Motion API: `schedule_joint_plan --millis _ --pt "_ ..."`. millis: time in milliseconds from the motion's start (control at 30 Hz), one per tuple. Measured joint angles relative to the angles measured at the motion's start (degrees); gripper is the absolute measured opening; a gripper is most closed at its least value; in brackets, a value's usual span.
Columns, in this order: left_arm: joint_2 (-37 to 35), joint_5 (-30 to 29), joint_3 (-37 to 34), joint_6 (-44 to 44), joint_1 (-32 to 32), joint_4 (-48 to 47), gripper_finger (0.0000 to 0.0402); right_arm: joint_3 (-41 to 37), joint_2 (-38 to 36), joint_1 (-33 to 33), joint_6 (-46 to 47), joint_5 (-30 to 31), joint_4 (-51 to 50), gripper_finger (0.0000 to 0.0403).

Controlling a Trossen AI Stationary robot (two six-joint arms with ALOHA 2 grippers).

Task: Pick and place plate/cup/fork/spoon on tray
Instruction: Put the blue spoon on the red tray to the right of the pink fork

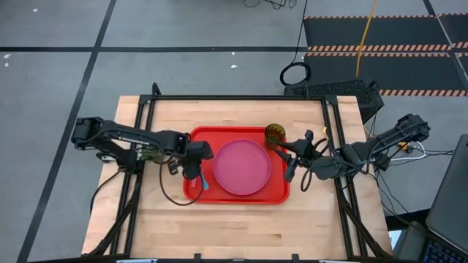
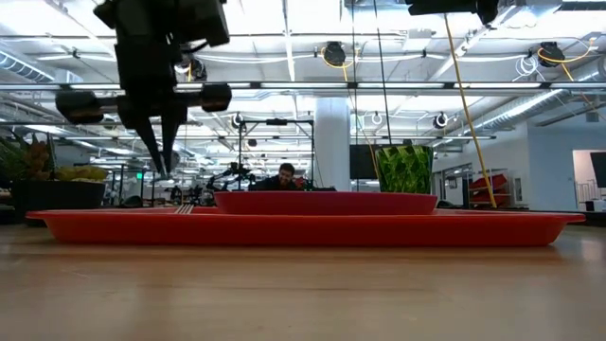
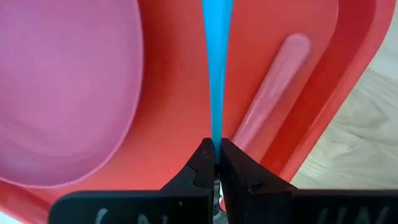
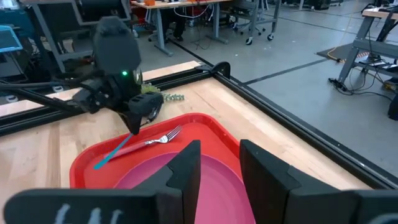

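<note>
The red tray [image 1: 278, 191] lies mid-table with the pink plate [image 1: 241, 166] on it and the green cup [image 1: 275, 134] upright at its far right corner. The fork [image 4: 158, 139] lies flat on the tray's left part, with its pink handle [image 3: 273, 93] beside the rim. My left gripper [image 1: 193, 169] hangs over that left part, shut on the spoon [image 3: 216, 62], whose blue handle shows while its bowl is hidden. My right gripper [image 1: 291, 157] hovers open above the tray's right edge, with nothing between its fingers. My left gripper pinches the spoon's blue handle [image 3: 216, 134] between its two fingertips, coming steeply from above. The fingers hide the bowl end. The handle sticks out past the tips and slants down toward the table's near edge [image 4: 115, 152]. Whether its free end touches the tray, I cannot tell.
A small potted plant [image 1: 150, 152] stands beside the left arm, left of the tray. Black frame rails [image 1: 333, 139] run along the table's left, right and far sides. Bare wood [image 1: 234, 230] stretches between the tray and the near edge.
</note>
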Motion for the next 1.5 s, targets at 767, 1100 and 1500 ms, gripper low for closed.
schedule_joint_plan --millis 767,1100,1500 --pt "11.9 2.4 9.9 14.3 -0.5 -6.2 0.0006 0.0 0.0 0.5 -2.4 0.0 0.1 0.0106" --pt "13.1 2.4 10.4 18.2 0.9 -6.3 0.0006 0.0 -1.0 -0.7 -6.1 0.3 1.4 0.0106" --pt "17.2 2.2 10.4 19.9 4.0 -4.0 0.0006 0.0 -1.0 -0.7 -7.1 0.2 1.8 0.0106"
